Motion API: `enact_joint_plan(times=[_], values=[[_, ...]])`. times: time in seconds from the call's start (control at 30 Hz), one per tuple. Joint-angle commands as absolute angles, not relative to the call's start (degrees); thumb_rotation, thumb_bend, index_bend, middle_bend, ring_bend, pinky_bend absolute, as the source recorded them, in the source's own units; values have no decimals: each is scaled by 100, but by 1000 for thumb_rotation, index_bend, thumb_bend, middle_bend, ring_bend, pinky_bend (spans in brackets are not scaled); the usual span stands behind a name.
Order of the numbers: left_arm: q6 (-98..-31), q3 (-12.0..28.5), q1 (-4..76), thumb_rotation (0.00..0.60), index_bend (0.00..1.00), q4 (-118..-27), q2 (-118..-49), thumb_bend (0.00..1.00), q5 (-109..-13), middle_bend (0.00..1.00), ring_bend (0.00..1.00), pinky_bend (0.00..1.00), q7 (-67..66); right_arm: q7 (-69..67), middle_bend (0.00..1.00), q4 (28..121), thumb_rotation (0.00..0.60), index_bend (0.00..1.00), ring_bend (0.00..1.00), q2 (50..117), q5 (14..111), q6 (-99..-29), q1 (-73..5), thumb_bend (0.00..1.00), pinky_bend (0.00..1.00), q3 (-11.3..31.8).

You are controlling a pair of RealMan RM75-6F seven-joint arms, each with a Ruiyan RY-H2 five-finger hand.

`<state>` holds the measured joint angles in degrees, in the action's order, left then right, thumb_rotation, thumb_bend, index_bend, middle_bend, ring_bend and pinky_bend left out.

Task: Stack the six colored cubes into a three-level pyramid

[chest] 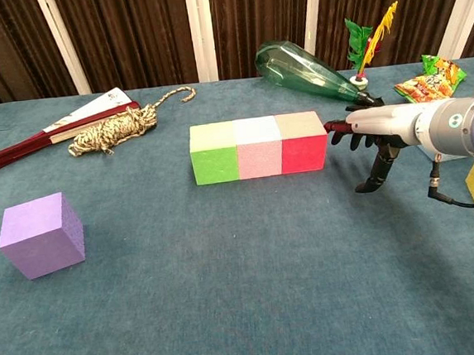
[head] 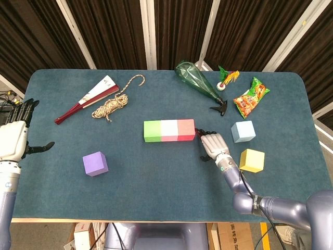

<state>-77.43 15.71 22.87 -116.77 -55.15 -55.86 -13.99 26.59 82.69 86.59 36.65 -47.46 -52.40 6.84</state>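
Note:
A green cube (head: pixel 152 130), a pink cube (head: pixel 169 130) and a red cube (head: pixel 186 129) stand in one tight row at mid-table. My right hand (head: pixel 212 145) presses its fingertips against the red cube's right face (chest: pixel 303 141), fingers stretched flat, holding nothing. A light-blue cube (head: pixel 243 131) and a yellow cube (head: pixel 252 160) lie to the right of that hand. The purple cube (head: pixel 95 163) sits alone at the front left. My left hand (head: pixel 14 136) hovers open off the table's left edge.
A folding fan (head: pixel 88 98) and a coil of rope (head: pixel 112 105) lie at the back left. A green glass bottle (head: pixel 196 80), a feathered shuttlecock (head: pixel 226 79) and a snack bag (head: pixel 251 97) lie at the back right.

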Motion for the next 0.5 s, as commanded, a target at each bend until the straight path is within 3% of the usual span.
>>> enact_joint_plan(times=[0.03,0.23,0.5], values=[[-7743,1572,2288,600,0,-11675,-5515,131,-5583,0,0,29,-1399,2662,137,8284,600,0,174,8655,3655,-4814,-5222,289,180,700],[-7747,1569,2283,600,0,-11691,-5508,131,-5594,0,0,29,-1388,2599,71,8533,600,0,77,8474,3808,-5304,-5029,289,94,765],[-7748,1534,2276,600,0,-11704,-5510,131,-5632,0,0,29,-1416,2239,33,9139,600,0,23,8037,4623,-6168,-4475,290,45,706]])
